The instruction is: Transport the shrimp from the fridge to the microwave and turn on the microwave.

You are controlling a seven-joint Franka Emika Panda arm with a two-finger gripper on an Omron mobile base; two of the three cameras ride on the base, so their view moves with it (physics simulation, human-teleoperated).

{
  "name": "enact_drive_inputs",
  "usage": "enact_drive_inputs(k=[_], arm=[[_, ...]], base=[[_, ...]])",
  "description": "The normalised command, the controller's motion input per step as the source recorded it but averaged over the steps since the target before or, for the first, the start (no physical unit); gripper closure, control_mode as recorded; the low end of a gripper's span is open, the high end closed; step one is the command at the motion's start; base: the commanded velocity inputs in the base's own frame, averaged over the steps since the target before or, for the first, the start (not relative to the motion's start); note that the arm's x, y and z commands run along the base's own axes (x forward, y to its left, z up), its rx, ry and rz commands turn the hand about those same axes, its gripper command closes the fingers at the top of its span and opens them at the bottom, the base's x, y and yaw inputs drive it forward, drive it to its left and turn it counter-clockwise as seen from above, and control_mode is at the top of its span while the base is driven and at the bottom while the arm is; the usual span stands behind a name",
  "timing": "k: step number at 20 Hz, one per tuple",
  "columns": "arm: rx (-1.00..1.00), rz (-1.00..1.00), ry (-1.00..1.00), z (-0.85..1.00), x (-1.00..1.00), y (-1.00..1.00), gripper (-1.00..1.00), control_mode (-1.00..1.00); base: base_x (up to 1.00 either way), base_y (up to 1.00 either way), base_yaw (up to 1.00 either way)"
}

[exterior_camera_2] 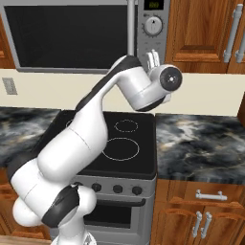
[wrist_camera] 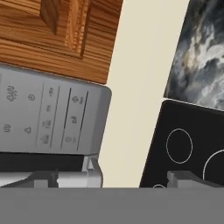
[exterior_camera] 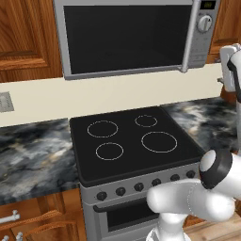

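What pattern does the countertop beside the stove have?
Dark marbled stone, black with grey-white veining; the countertop shows best in the right base view.

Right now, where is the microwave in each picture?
Left base view: microwave fills the top, above the stove.
Right base view: top left, its knob just above the robot's wrist.
Hand view: rolled sideways at left, button panel facing us.
Shared landmark: the black stove top with white rings.

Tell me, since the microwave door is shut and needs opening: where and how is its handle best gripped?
Likely on the long vertical bar handle at the right edge of the microwave's black glass door, coming straight from the front with the open gripper's fingers either side of the bar. It stands proud, leaving a gap behind.
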Motion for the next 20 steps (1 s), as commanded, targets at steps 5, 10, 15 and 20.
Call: enact_drive_inputs(k=[5,10,15,20], arm=[[0.04,0.0,0.0,0.0,0.23,0.0,-1.0,-1.0],[0.03,0.0,0.0,0.0,0.18,0.0,-1.0,-1.0],[0.03,0.0,0.0,-0.01,0.18,0.0,-1.0,-1.0],[0.0,0.0,0.0,-0.08,0.24,0.0,-1.0,-1.0]], base=[[0.0,0.0,0.0],[0.0,0.0,0.0],[0.0,0.0,0.0],[0.0,0.0,0.0]])
